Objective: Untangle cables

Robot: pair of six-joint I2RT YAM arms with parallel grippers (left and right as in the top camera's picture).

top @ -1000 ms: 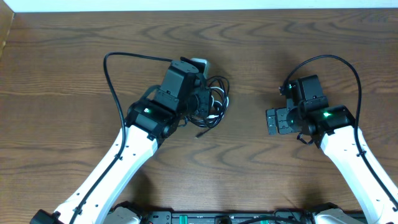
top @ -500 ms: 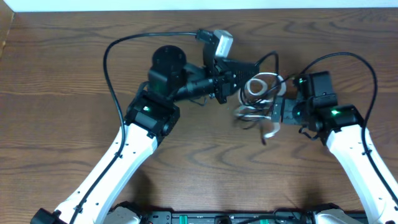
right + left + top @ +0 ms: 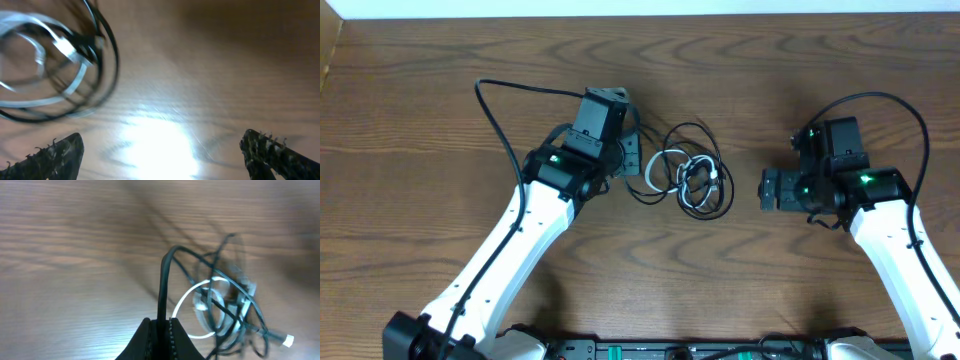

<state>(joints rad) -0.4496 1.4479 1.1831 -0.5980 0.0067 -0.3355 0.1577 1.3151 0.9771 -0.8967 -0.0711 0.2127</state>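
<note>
So, a black cable (image 3: 164,282) from the tangled cables (image 3: 692,180) is pinched in the closed left gripper (image 3: 161,324); the right gripper (image 3: 767,190) is spread wide, nothing held.

left pincer (image 3: 161,326) pinched shut, right pincer (image 3: 161,142) spread wide, both arms reaching inward

Cables (image 3: 692,182) now farther right, looser.

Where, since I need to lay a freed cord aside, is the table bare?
The table is bare along its far edge, and in the near middle between left arm and right arm, below the cables. Crowded: from the left gripper, shut on one cable, across the tangle to the open right gripper.
</note>
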